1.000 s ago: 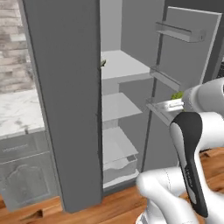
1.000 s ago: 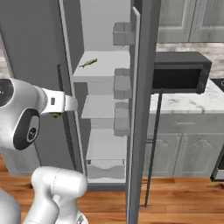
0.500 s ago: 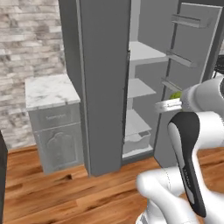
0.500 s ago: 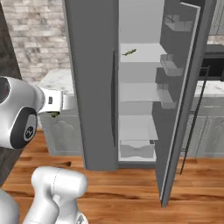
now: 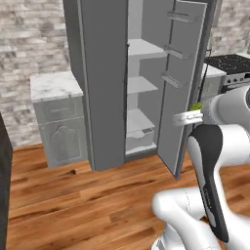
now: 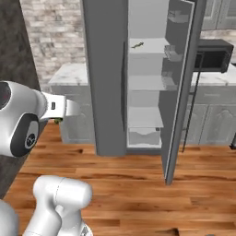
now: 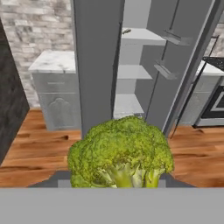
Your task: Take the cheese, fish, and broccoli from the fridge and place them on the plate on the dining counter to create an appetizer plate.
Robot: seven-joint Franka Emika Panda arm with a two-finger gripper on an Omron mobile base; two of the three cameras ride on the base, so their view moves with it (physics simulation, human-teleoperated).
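Between the gripper's jaws in the hand view sat the broccoli (image 7: 120, 152), a yellow-green head large in the foreground, its stalk running down to the bottom edge; the fingertips themselves were covered by it, so the grip showed only by the clump sitting where they close. From the left base view a sliver of the same green (image 5: 196, 106) peeked out behind the white wrist, the rest hidden by the arm. From the right base view the gripper (image 6: 58, 120) was plainly visible beyond the wrist, with just a speck of green under it.

Beyond stood the fridge (image 5: 102, 83), dark grey, its door (image 5: 184, 83) swung open on pale shelves. On an upper shelf lay the fish (image 6: 137, 45), a small slender shape too tiny to make out in detail. A black microwave (image 6: 213, 54) was partly cut off behind the door, and a marble-topped cabinet (image 5: 57, 114) stood beside the fridge on the wooden floor (image 6: 138, 184).
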